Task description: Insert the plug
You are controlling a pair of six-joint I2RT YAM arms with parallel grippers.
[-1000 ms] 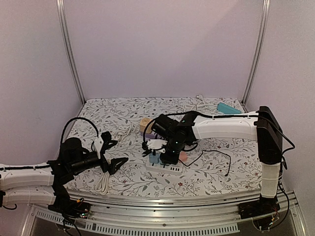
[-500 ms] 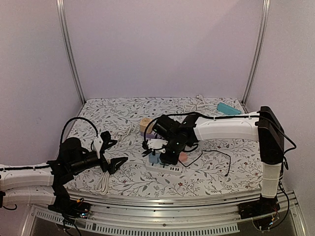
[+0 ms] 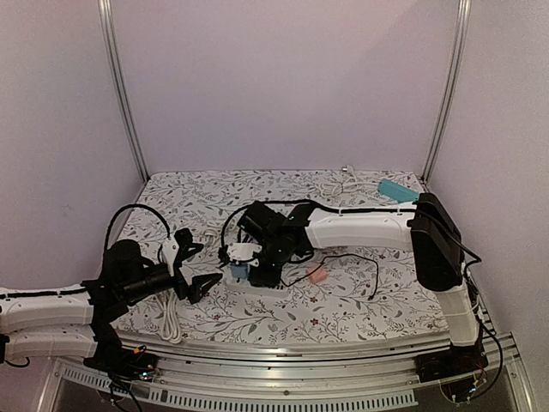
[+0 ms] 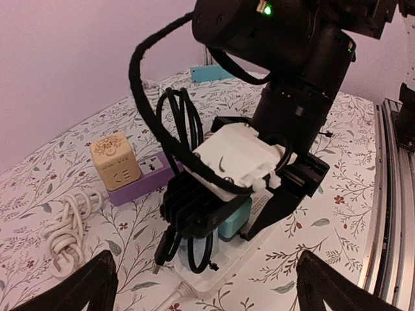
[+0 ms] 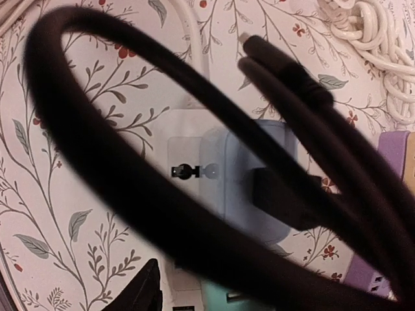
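Observation:
A white power strip (image 3: 268,286) lies on the flowered mat, also in the left wrist view (image 4: 217,269). A light blue plug (image 4: 200,251) with a black cable sits in its near socket, and shows in the right wrist view (image 5: 249,188) behind the looped cable (image 5: 130,188). A teal plug (image 4: 235,221) stands beside it. My right gripper (image 3: 257,268) hangs over the strip with its jaws opening round the teal plug. One finger (image 5: 146,291) shows; the cable hides the other. My left gripper (image 3: 204,283) is open and empty, left of the strip.
A purple power strip (image 4: 146,176) with a beige cube adapter (image 4: 111,157) lies behind. A coiled white cord (image 4: 65,227) lies at the left. A pink block (image 3: 316,275) sits right of the strip. A teal box (image 3: 396,190) is at the back right.
My right arm has swung left, and the white strip with its plugs and black cable has slid left with it. The pink block stayed put. My left arm has not moved.

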